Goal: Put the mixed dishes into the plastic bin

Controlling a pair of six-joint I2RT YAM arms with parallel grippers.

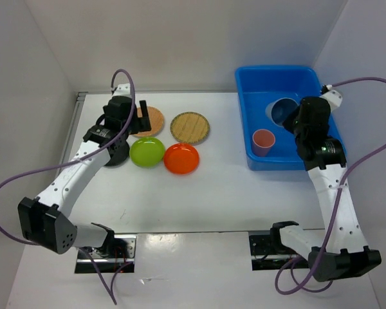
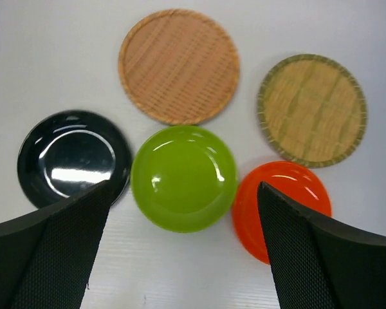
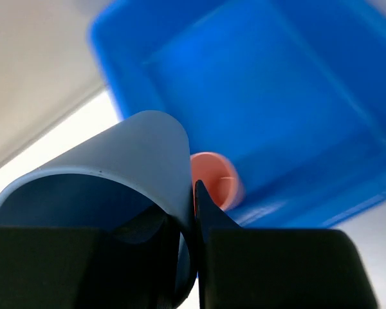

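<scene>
Right gripper point(image 3: 194, 196): pinches blue cup point(image 3: 109, 180) wall, over bin point(image 1: 257, 80), upper right.
Advice: lower before release, clear of pink cup point(image 1: 263, 142).
Left gripper point(image 2: 183, 193): open over green plate point(image 2: 183, 174).

Light is bright and even, falling from above. Ahead of the left claw point(image 2: 183, 190), the black plate point(image 2: 74, 158) carries a hard white glare patch. The lime green plate point(image 2: 183, 177) and orange plate point(image 2: 286, 187) show smaller glints. Each plate casts only a faint, soft shadow on the white worktop point(image 2: 51, 51). Beyond the right claw point(image 3: 177, 219), the plastic bin point(image 3: 276, 84) and pink cup point(image 3: 215, 180) are smeared and out of focus, while the blue cup point(image 3: 116, 174) in its grip looks sharper.
</scene>
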